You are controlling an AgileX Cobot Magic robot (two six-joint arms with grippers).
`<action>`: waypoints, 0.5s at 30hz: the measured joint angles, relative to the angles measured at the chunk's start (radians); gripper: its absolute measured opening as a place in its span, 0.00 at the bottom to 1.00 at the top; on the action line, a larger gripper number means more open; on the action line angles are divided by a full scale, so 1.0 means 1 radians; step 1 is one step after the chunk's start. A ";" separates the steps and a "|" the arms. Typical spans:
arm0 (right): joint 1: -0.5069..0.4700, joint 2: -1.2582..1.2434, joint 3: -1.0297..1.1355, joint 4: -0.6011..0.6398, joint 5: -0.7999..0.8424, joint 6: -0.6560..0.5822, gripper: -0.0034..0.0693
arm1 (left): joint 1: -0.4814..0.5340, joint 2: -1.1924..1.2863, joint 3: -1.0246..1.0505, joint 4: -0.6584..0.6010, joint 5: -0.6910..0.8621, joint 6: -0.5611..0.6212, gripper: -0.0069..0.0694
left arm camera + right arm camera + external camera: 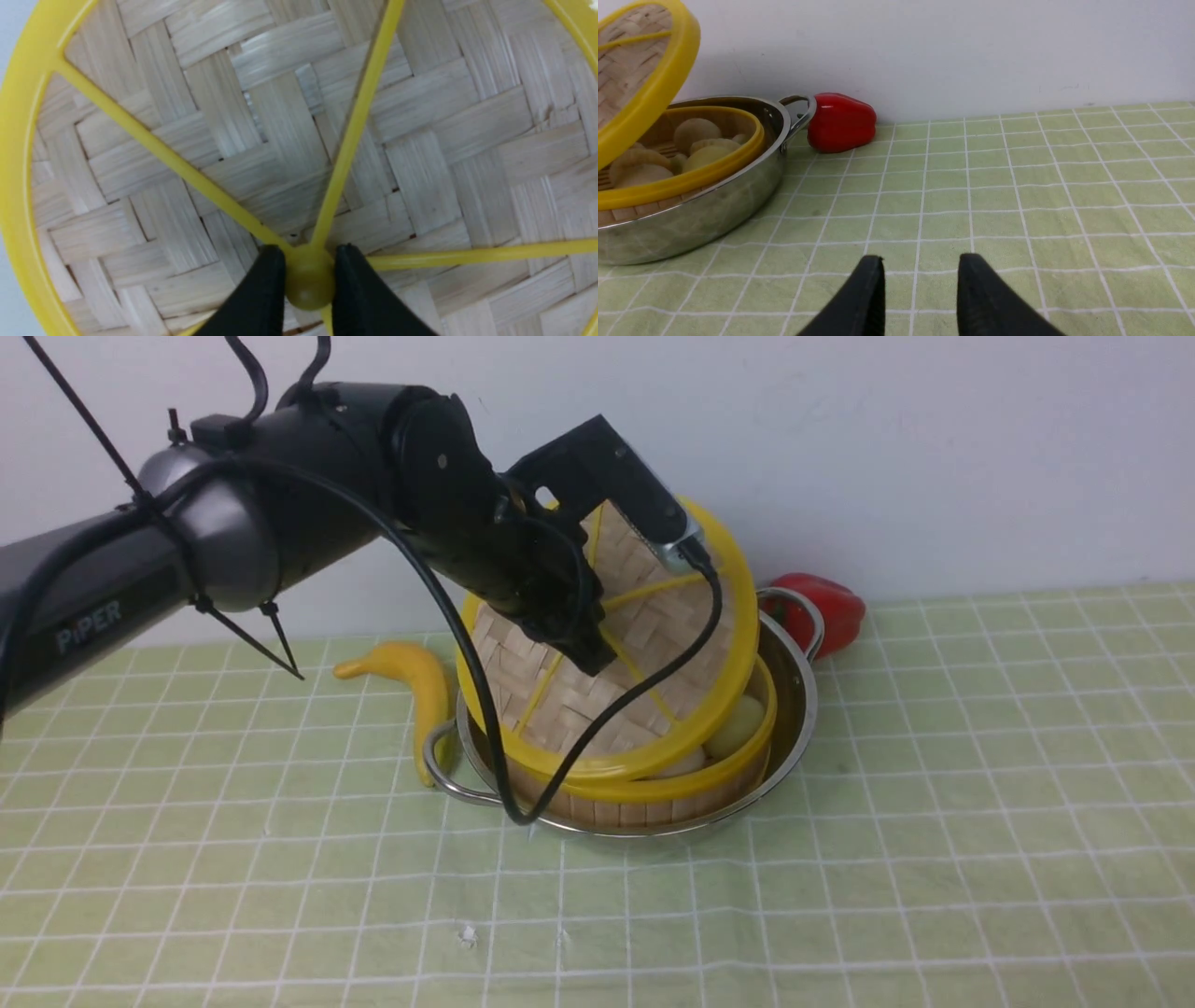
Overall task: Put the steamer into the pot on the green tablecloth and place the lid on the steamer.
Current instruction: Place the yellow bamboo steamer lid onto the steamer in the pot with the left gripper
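Left claw (309,254) pinching one lid (420,140) | right claw (920,263) spread | one steamer (653,791) in one pot (795,709) | buns (696,133) maybe five

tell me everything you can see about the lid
The lid is a flat round disc of pale woven bamboo strips with a thick yellow rim and thin yellow spokes meeting at a central knob. The left gripper is shut on that knob, holding the lid steeply tilted over the steamer in the pot. Whether its low edge touches the steamer's rim is unclear.

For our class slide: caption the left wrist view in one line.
Left gripper pinching the woven bamboo lid by its yellow central knob.
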 joint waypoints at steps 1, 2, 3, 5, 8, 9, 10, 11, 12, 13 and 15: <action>0.000 0.000 0.000 0.000 0.000 0.000 0.38 | 0.000 0.001 0.000 0.000 0.000 0.001 0.25; 0.000 0.000 0.000 0.000 0.000 0.000 0.38 | -0.001 0.013 0.000 0.000 -0.003 0.005 0.25; 0.000 0.000 0.000 0.000 0.000 0.000 0.38 | -0.001 0.014 0.000 0.000 -0.003 0.005 0.25; 0.000 0.000 0.000 0.000 0.000 0.000 0.38 | -0.001 0.026 0.000 0.000 -0.006 0.007 0.25; 0.000 0.000 0.000 0.000 0.000 0.000 0.38 | -0.001 0.037 0.000 0.000 -0.018 0.008 0.25; 0.000 0.000 0.000 0.000 0.000 0.000 0.38 | -0.001 0.039 0.000 0.000 -0.023 0.009 0.25; 0.000 0.000 0.000 0.000 0.000 0.000 0.38 | -0.001 0.039 0.000 -0.001 -0.031 0.011 0.25; 0.000 0.000 0.000 0.000 0.000 0.000 0.38 | -0.001 0.039 0.000 -0.001 -0.035 0.012 0.25; 0.000 0.000 0.000 0.000 0.000 0.000 0.38 | -0.001 0.039 0.000 -0.001 -0.035 0.012 0.25; 0.000 0.000 0.000 0.000 0.000 0.000 0.38 | -0.001 0.039 0.000 -0.001 -0.035 0.012 0.25; 0.000 0.000 0.000 0.000 0.000 0.000 0.38 | -0.001 0.039 0.000 -0.001 -0.035 0.012 0.25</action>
